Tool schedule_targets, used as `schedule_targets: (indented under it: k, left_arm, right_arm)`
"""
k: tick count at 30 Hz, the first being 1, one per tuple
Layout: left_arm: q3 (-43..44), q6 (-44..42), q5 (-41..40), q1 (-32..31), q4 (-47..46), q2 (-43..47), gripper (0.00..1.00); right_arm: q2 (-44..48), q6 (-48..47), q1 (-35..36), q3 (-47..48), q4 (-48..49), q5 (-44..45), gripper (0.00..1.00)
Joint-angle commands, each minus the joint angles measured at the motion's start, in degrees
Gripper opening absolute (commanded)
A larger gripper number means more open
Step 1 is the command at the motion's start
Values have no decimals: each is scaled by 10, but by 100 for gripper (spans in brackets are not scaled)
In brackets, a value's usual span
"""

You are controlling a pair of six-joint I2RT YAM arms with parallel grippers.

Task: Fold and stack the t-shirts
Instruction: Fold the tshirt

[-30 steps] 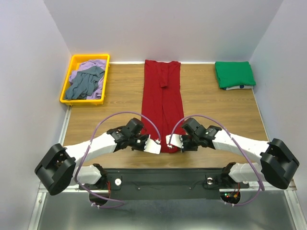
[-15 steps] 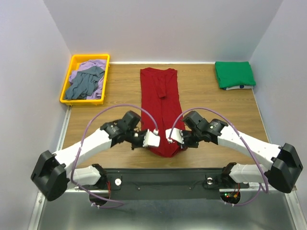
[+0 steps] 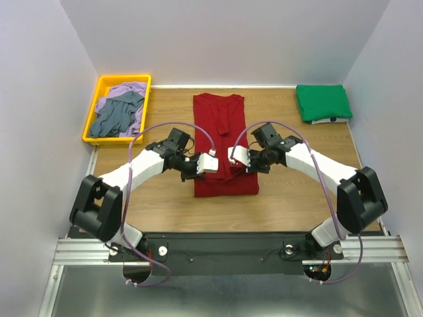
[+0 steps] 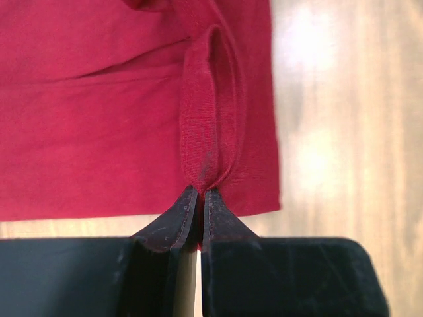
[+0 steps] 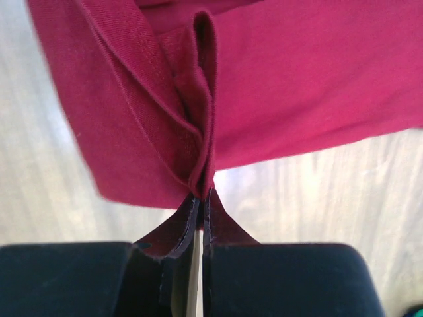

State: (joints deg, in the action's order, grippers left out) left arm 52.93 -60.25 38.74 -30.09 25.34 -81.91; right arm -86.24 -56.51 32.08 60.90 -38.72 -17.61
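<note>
The dark red t-shirt [image 3: 221, 125] lies lengthwise in the middle of the table, its near end raised and doubled back over itself. My left gripper [image 3: 210, 163] is shut on the shirt's near hem [image 4: 198, 162] at its left side. My right gripper [image 3: 234, 156] is shut on a bunched fold of the same hem [image 5: 201, 132] at its right side. Both hold the cloth above the lower layer [image 3: 225, 186]. A folded bright green t-shirt [image 3: 322, 102] rests at the back right. Lavender [image 3: 117, 90] and grey-blue [image 3: 116, 113] t-shirts lie crumpled in the tray.
The yellow plastic tray [image 3: 91, 122] stands at the back left corner. White walls close in the table on three sides. Bare wood [image 3: 297, 172] shows between the red shirt and the green one, and to the left of the red shirt.
Both grippers have carried the red shirt's near hem away from the table's front edge toward the back, folding the shirt over itself; the shirt now looks much shorter.
</note>
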Motion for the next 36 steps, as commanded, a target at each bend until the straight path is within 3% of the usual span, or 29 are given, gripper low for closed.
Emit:
schedule_targets:
  k: [1, 16, 29, 32, 36]
  left_arm:
    - [56, -36, 13, 28, -20, -40, 0]
    - [262, -62, 35, 104, 13, -230, 0]
    - [365, -51, 27, 135, 18, -325, 1]
    - [386, -43, 27, 135, 18, -342, 3]
    - [397, -25, 18, 137, 6, -359, 15]
  right_arm:
    - [-44, -47, -17, 41, 36, -16, 1]
    - [-201, -92, -72, 206, 51, -30, 1]
    - [-299, -93, -91, 306, 56, -27, 1]
    - [-308, -81, -95, 312, 64, -21, 2]
    - [-314, -48, -102, 329, 83, -6, 9]
